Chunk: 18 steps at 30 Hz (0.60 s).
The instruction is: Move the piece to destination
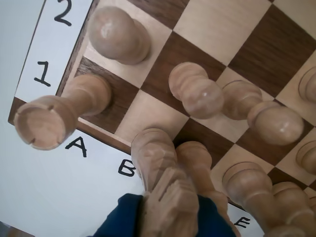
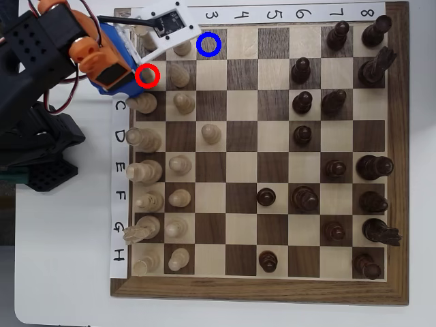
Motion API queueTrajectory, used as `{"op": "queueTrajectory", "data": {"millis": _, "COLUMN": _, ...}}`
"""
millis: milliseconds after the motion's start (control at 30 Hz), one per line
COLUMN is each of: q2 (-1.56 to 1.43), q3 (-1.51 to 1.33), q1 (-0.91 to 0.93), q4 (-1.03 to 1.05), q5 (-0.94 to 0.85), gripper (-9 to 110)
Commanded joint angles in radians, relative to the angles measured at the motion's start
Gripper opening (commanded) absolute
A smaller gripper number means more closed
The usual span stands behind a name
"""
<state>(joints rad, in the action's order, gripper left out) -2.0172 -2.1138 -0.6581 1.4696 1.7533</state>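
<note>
The pale cream knight [image 1: 165, 190] is held above its light square in row B at the board's near edge in the wrist view, its jagged head close to the camera. My gripper [image 1: 170, 219] has blue fingers [image 1: 118, 217] pressed against both sides of the knight's head. In the overhead view my gripper [image 2: 144, 76] sits over the red-ringed square [image 2: 147, 75], and the knight is almost hidden beneath it. The blue-ringed dark square [image 2: 209, 45] lies up and to the right of the gripper and holds no piece.
In the wrist view a pale rook [image 1: 49, 118] stands left of the knight, a pawn [image 1: 116, 32] beyond it, two pawns [image 1: 197, 91] [image 1: 269, 118] ahead and a tall pale piece [image 1: 197, 165] tight on the right. In the overhead view a pawn [image 2: 182, 46] stands beside the blue ring.
</note>
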Motion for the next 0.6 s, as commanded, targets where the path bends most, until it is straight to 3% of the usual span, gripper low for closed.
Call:
{"op": "queueTrajectory", "data": {"millis": 0, "q2": -0.143, "q3": 0.201, "q1": -0.014, "q4": 0.054, "q5": 0.558, "gripper": 0}}
{"op": "queueTrajectory", "data": {"millis": 567, "q2": -0.146, "q3": 0.380, "q1": -0.014, "q4": 0.164, "q5": 0.572, "gripper": 0}}
